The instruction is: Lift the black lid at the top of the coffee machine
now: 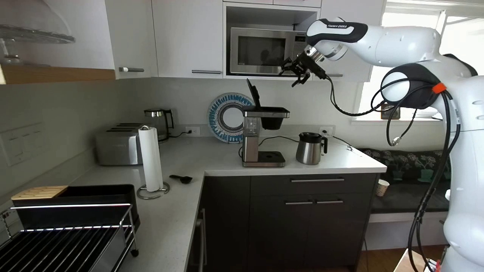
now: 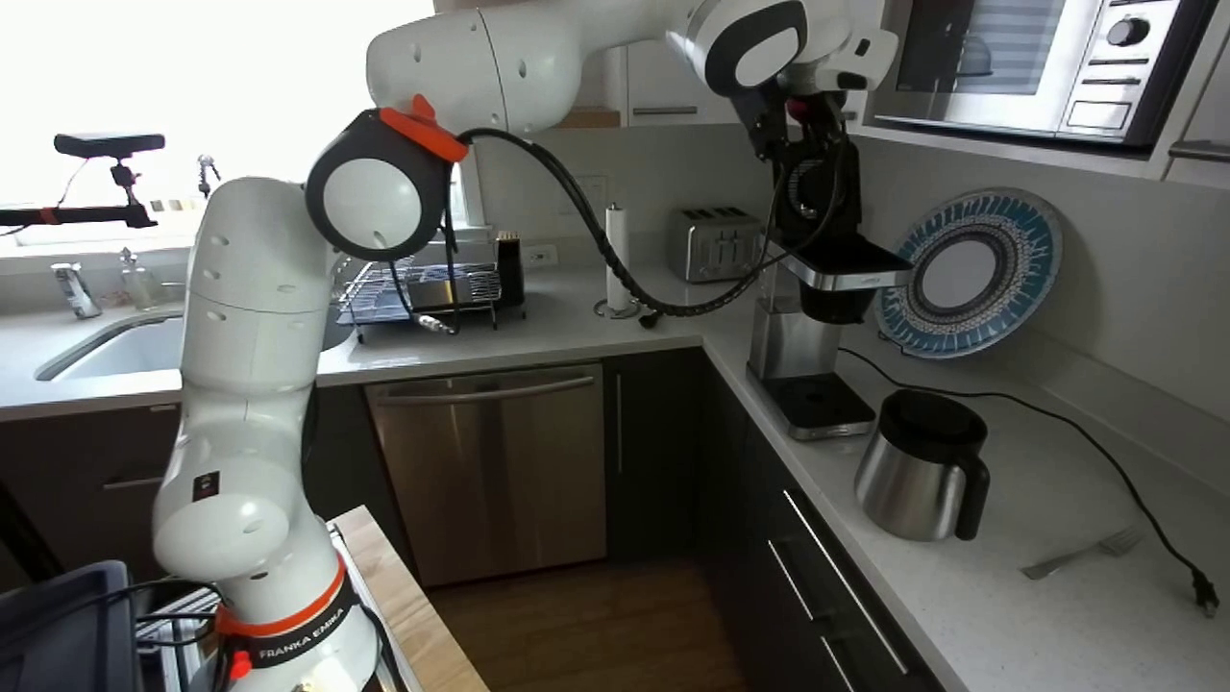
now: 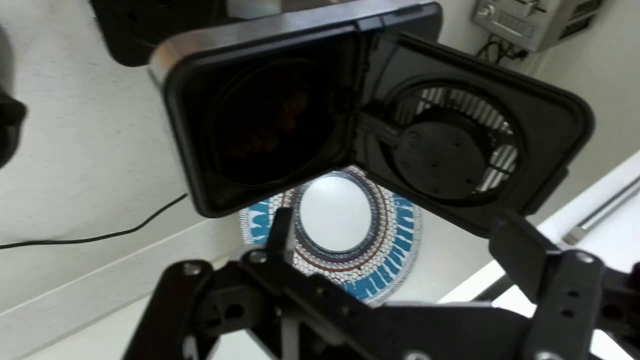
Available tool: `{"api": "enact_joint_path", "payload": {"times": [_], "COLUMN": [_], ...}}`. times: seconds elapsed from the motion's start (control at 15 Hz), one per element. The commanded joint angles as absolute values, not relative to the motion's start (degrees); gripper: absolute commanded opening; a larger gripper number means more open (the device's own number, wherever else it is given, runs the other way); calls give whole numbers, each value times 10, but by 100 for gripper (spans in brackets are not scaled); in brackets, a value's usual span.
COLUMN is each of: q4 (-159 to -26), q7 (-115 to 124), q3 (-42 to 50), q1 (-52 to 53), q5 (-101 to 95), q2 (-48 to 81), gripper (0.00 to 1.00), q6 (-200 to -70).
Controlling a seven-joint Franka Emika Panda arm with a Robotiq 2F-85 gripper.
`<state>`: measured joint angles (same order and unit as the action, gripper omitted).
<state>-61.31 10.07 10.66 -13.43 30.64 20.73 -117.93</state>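
gripper [image 1: 288, 79] is released: wrist view has the fingers [image 3: 281, 230] spread wide, nothing held. black lid [image 1: 254, 93] is up on its hinge atop the coffee machine [image 1: 250, 139], tilted a bit past vertical. machine stands close to the front edge of the worktop [image 1: 223, 158], between the inner corner and the outer front corner. hinge is on the inner-corner side and the lid leans that way.

key relation: from the gripper, the lid lies lower and toward the inner corner. its long axis looks near upright, hinge to tip; underside faces the outer-corner side, same side the gripper hangs on. they look apart in an exterior view. in the wrist view one finger overlaps the lid's corner; can't tell the offset toward the back edge.

my read: lift looks done. next: back off up and toward the outer corner; drifting inward could bump the lid.
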Motion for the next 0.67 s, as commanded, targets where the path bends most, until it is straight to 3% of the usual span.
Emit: {"api": "enact_joint_path", "payload": {"times": [0.0,0.6], "q4": [-687,-760], "q7": [117,51], "q3": [134,131], "q1": [-116,-95], "q5": [216,5], "q2": [158,72], "gripper": [100,100], "q6": [-1126,-924]}}
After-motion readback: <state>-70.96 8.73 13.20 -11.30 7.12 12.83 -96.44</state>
